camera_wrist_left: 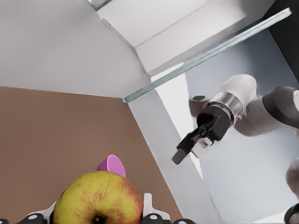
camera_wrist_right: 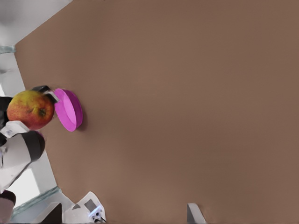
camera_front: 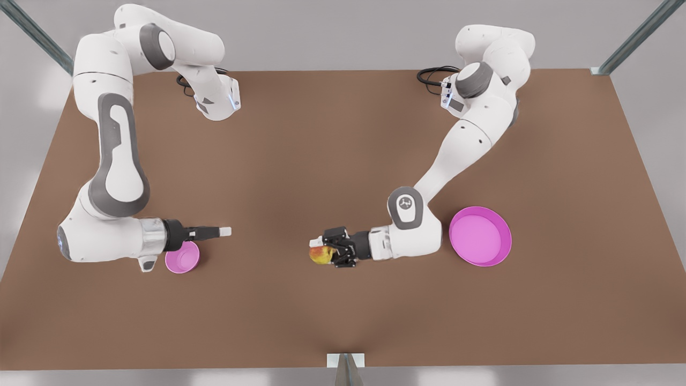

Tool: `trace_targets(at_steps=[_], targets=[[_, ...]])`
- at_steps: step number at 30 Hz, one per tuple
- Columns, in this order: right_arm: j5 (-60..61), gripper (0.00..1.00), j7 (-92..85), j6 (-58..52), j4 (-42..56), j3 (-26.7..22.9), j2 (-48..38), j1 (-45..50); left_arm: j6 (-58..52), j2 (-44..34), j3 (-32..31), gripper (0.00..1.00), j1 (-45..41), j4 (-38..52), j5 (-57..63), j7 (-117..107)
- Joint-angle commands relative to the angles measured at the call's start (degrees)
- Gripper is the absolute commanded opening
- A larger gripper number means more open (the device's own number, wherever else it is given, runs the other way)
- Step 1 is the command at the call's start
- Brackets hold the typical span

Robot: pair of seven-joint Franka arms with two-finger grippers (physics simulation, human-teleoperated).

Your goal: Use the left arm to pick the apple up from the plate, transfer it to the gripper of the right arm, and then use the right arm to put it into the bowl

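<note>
The apple (camera_front: 320, 255) sits clamped between the fingers of my left gripper (camera_front: 328, 251) in the front view, lifted off the plate (camera_front: 479, 236), which lies on the brown table (camera_front: 343, 161) just behind my left arm's wrist, on the side away from the apple. Well apart from the plate, toward the front view's left, my right gripper (camera_front: 225, 231) hovers with its tip pointing toward the apple and its fingers spread wide open around nothing, the bowl (camera_front: 182, 257) lying just beside and below its wrist. In the left wrist view, the apple (camera_wrist_left: 98, 198) fills the space between my left fingers (camera_wrist_left: 148, 205), the bowl (camera_wrist_left: 112, 166) peeks out beyond it, and my right gripper (camera_wrist_left: 186, 150) hangs farther off, open and empty. In the right wrist view, the apple (camera_wrist_right: 31, 109) shows in front of the plate (camera_wrist_right: 68, 110), held in my left gripper (camera_wrist_right: 28, 108).
</note>
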Motion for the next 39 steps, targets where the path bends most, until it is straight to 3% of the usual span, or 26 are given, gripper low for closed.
trace_targets(at_steps=[1, 6, 22, 30, 39], targets=[[17.2, 1.0, -14.8, 7.8, 0.1, 0.1, 3.5, 0.0, 1.4, 0.7, -0.2, 0.74, -1.6, 2.3, -1.9, 51.7], [29.3, 1.0, -35.6, 13.3, 1.8, 0.4, 12.0, 0.2, 3.7, 0.9, -1.7, 0.74, -3.2, 3.1, -6.2, 67.3], [33.6, 0.99, -56.0, 6.4, -6.1, 5.9, 12.1, 0.7, 5.1, 3.7, -1.8, 0.78, -5.0, 3.1, -10.2, 68.3], [40.4, 1.0, -54.0, 8.0, -8.2, 8.6, 11.9, 0.1, 6.0, 4.3, -1.8, 0.78, -5.7, 3.1, -10.2, 68.2], [34.5, 1.0, -43.8, 8.0, -9.9, 8.0, 13.0, 0.3, 6.2, 4.5, -1.8, 0.78, -5.8, 3.1, -10.2, 68.3]])
